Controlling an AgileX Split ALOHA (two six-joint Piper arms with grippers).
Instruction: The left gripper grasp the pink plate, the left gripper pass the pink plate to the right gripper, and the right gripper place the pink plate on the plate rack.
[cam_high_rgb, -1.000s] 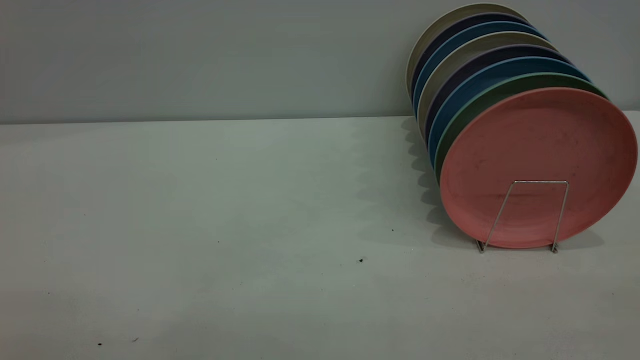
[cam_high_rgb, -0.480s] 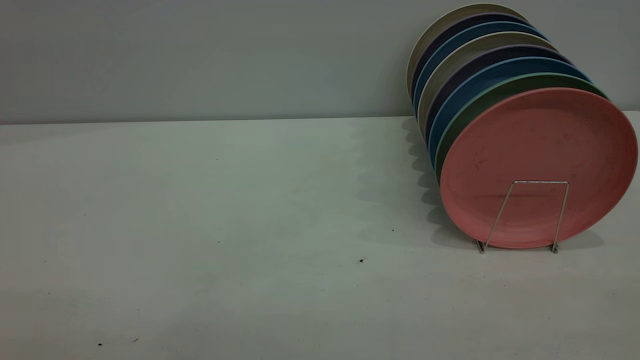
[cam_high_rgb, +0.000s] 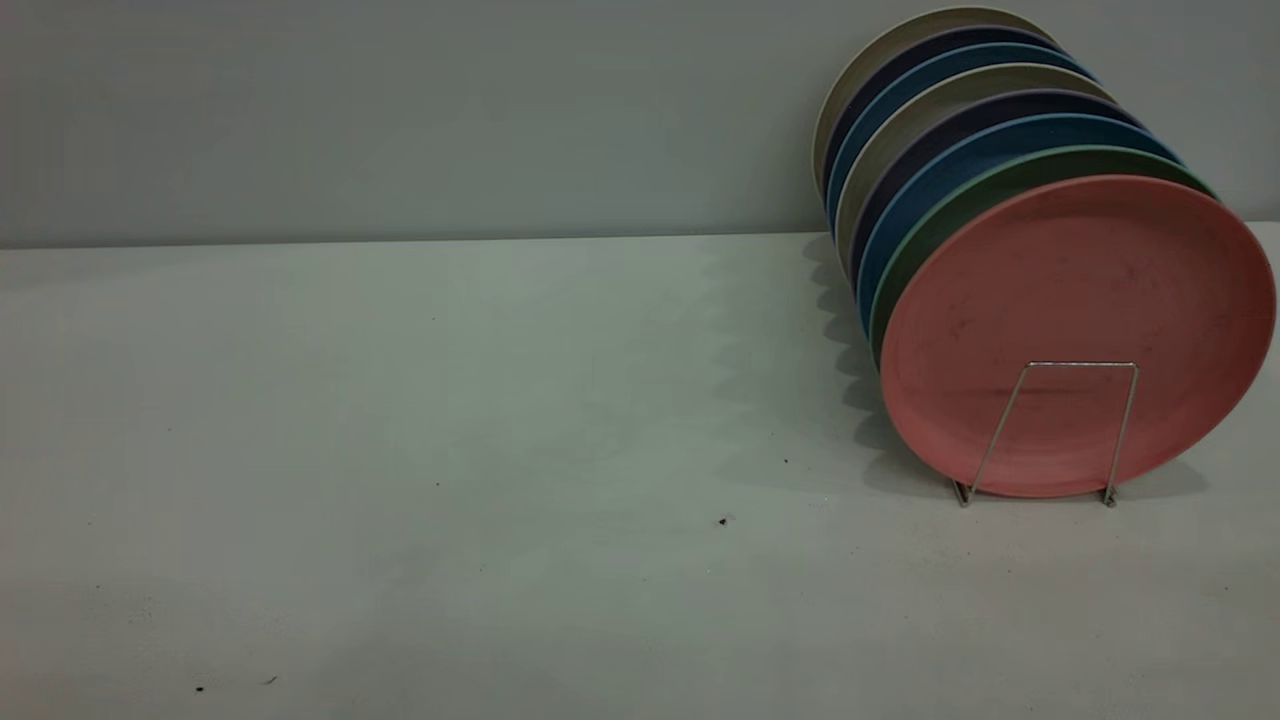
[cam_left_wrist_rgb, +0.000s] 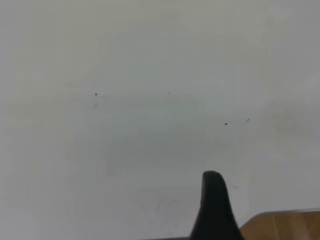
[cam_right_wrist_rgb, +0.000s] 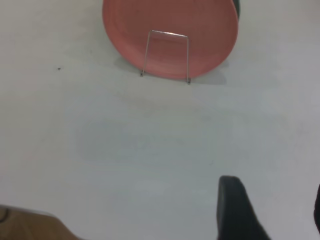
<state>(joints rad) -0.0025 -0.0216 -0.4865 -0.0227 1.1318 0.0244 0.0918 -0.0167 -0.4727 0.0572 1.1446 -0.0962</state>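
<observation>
The pink plate (cam_high_rgb: 1075, 290) stands upright at the front of the plate rack (cam_high_rgb: 1080, 364), behind the rack's front wire loop. In the right wrist view the pink plate (cam_right_wrist_rgb: 205, 30) and the rack's loop (cam_right_wrist_rgb: 169, 33) lie well ahead of my right gripper (cam_right_wrist_rgb: 277, 215), which is open, empty and over bare table. My left gripper (cam_left_wrist_rgb: 215, 200) shows only as a black piece over bare white table, with no plate near it. Neither gripper shows in the exterior view.
Several more plates stand in the rack behind the pink one: a green plate (cam_high_rgb: 960, 200) right behind it, then blue, dark purple and beige ones. The white table (cam_high_rgb: 450, 450) ends at a brown wooden edge (cam_left_wrist_rgb: 285, 225), which also shows in the right wrist view (cam_right_wrist_rgb: 25, 225).
</observation>
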